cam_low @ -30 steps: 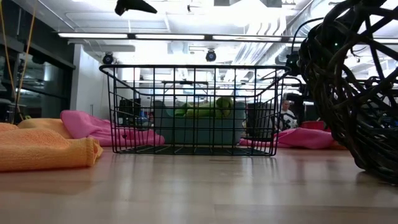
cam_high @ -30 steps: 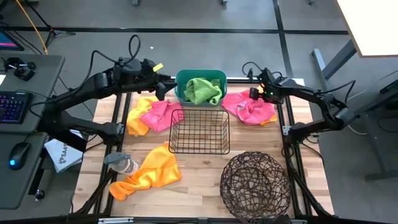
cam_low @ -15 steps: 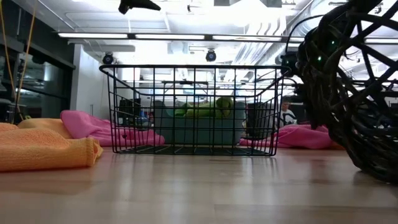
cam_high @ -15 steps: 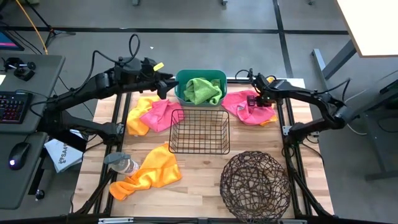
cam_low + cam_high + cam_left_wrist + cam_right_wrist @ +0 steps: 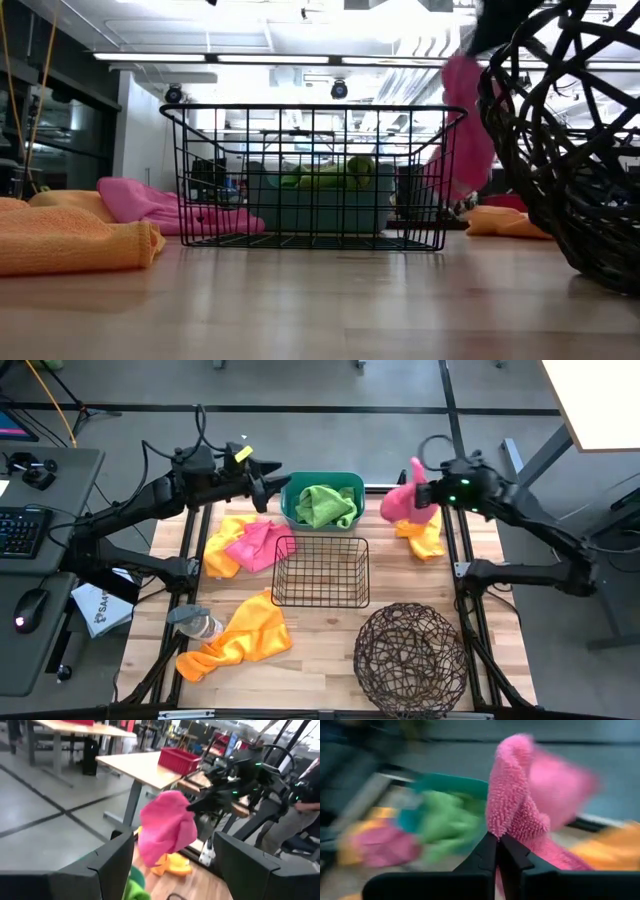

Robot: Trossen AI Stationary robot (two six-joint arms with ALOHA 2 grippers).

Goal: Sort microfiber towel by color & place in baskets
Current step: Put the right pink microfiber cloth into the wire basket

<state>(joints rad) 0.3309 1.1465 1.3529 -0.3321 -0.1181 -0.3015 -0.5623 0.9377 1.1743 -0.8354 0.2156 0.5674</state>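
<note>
Above table's far right, right gripper (image 5: 497, 842) clenches pink towel (image 5: 402, 500); left gripper (image 5: 270, 488) apparently spread, fingertips in view.

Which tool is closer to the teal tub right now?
Left. The left tool hovers at the teal tub's rim; the right tool, gripping a pink towel, is well off its other side.

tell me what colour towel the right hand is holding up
Pink. The towel pinched in the right hand shows best in the right wrist view.
</note>
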